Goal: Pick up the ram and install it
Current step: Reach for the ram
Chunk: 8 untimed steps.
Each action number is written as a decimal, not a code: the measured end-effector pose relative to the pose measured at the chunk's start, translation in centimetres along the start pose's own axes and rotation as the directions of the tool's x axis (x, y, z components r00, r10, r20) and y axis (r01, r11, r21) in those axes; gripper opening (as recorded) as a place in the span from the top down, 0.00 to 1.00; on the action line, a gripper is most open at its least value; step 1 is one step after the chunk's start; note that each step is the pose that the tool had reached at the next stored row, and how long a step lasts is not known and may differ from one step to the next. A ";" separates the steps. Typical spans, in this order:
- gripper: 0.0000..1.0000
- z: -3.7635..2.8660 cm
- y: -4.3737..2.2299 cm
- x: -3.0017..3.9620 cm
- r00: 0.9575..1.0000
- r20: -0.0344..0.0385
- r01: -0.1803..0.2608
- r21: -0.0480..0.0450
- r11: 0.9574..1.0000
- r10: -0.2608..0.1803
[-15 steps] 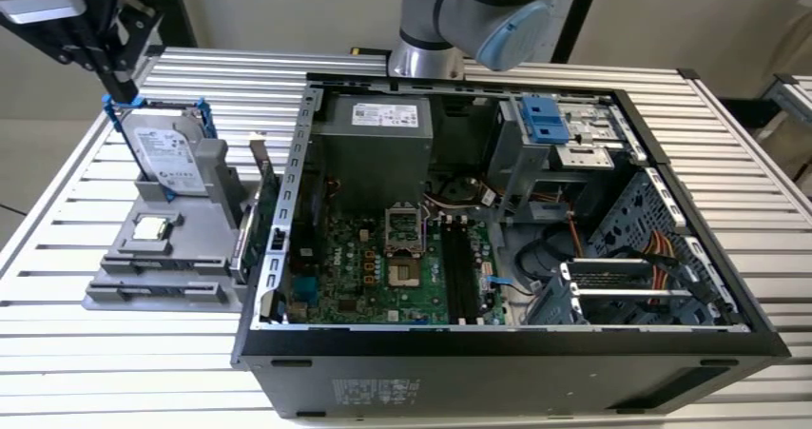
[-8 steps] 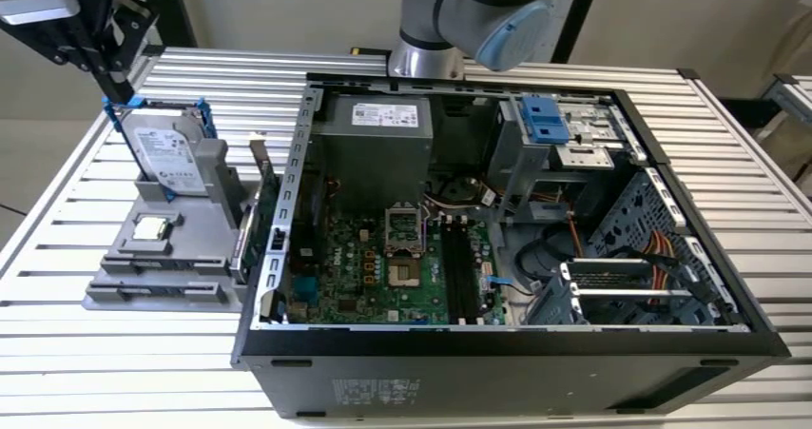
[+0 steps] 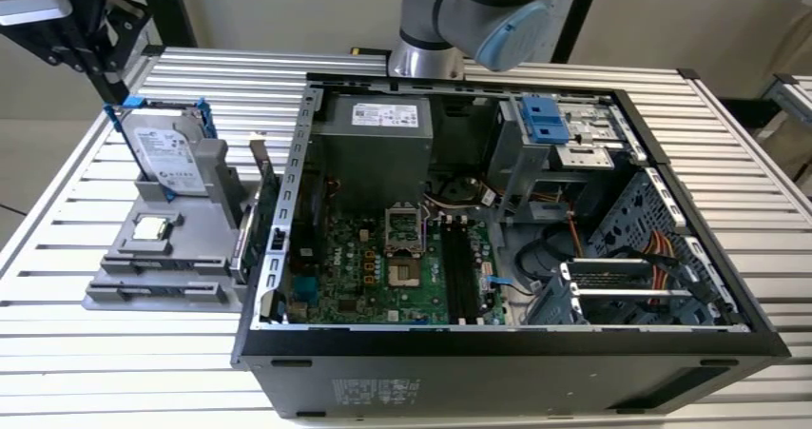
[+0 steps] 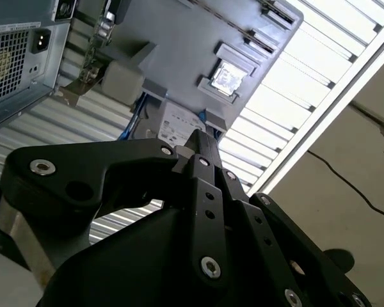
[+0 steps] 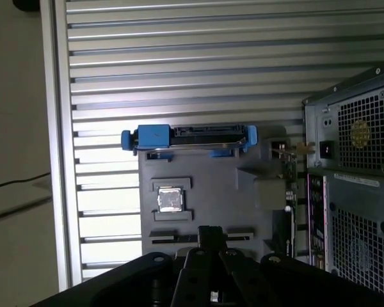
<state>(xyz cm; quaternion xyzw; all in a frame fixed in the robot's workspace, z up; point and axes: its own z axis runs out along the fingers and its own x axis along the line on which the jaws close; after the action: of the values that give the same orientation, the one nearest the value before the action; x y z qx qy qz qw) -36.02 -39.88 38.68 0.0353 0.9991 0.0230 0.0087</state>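
**A:** Exterior view: the gripper [image 3: 112, 77] hung over the drive [image 3: 171, 153]. The ram [image 3: 254, 229] stood on edge in the slotted end of the holder [image 3: 171, 258].

**B:** Second wrist view: fingers [image 4: 208, 166] pressed together, gripping nothing. First wrist view: same, above the holder [image 5: 205, 185].

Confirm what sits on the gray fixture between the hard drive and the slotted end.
The square silver processor chip, in its recess on the gray fixture, apart from the upright hard drive; seen in the exterior view and both wrist views.

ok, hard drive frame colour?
The hard drive frame is blue, clearest in the first wrist view.
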 end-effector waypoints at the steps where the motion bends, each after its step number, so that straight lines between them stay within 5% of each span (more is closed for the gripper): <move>1: 1.00 0.01 -0.01 0.06 1.000 0.000 0.000 0.000 1.000 0.000; 8: 1.00 0.07 -0.04 0.48 1.000 0.000 0.000 0.000 1.000 0.000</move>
<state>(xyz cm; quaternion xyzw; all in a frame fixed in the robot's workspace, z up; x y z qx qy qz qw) -36.50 -39.88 38.60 0.0352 0.9991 0.0230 0.0087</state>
